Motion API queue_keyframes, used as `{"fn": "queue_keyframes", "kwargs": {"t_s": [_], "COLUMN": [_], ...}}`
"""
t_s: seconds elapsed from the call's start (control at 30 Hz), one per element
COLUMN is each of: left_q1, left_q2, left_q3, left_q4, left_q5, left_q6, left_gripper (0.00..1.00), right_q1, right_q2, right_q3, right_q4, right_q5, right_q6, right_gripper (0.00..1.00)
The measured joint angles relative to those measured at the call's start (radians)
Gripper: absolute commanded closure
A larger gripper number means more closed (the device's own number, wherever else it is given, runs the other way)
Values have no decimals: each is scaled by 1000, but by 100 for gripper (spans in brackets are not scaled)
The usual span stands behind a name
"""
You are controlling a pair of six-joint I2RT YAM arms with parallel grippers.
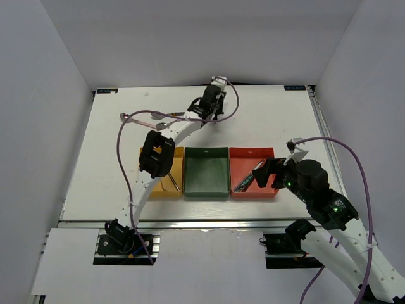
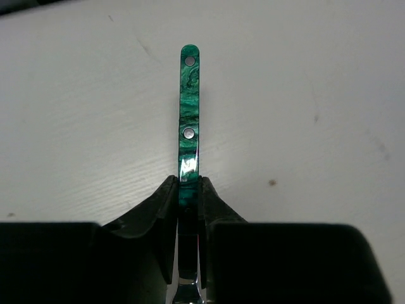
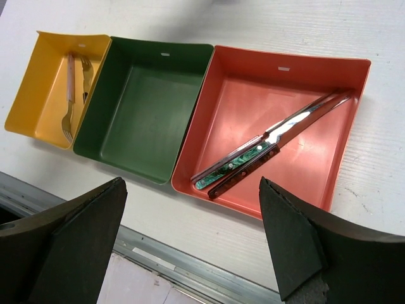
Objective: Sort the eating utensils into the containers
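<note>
L gripper (image 2: 188,190) is clamped on a green-handled utensil (image 2: 189,107), pinching the handle near its neck. The handle runs up the middle of the wrist view over the white table (image 2: 304,76). The metal head is hidden under the fingers at the bottom edge, so can't tell if it's a spoon, fork or knife. In the top view that spot is upper centre, well apart from the trays. R gripper (image 3: 191,187) hangs w/ fingers spread wide, holding nothing, at the near edge of the red tray (image 3: 253,95).

Sorted so far: three knives (image 3: 266,142) in the red tray at right of frame, forks (image 3: 71,95) in the yellow tray (image 3: 28,101) at upper left. The green tray (image 3: 152,107) in the middle has nothing in it. More utensils (image 1: 163,125) lie on the table, upper left in the top view.

To do it well, imo: lift straight up so the tip doesn't drag, and hold the pinch firm, since an off-centre grip could let the piece swivel. Check the head type before picking a tray; a spoon prob goes in green. Come in low, let go inside the walls, and stay clear of the R arm
</note>
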Motion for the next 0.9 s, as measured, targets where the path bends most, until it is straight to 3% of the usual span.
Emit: {"fn": "queue_keyframes", "kwargs": {"t_s": [0.13,0.27,0.6,0.73,0.9], "left_q1": [12,19,21,21,21], "left_q2": [-139,-388,-1159,-1318,-1394], "left_q3": [-31,-204,-1021,-1240,-1429], "left_q4": [8,18,-125,-211,-242], "left_q5": [-59,-190,-518,-553,-551], "left_q6": [-64,-154,-482,-598,-698], "left_gripper": [100,100,100,100,100], "right_q1": [0,0,0,0,0], "right_q2": [0,-2,-2,7,29], "right_q3": [0,0,0,0,0], "right_q4": [0,1,8,16,49], "right_q5": [-3,-10,-28,-31,-43], "right_q6": [0,1,2,1,8], "right_gripper": [11,11,11,11,11]}}
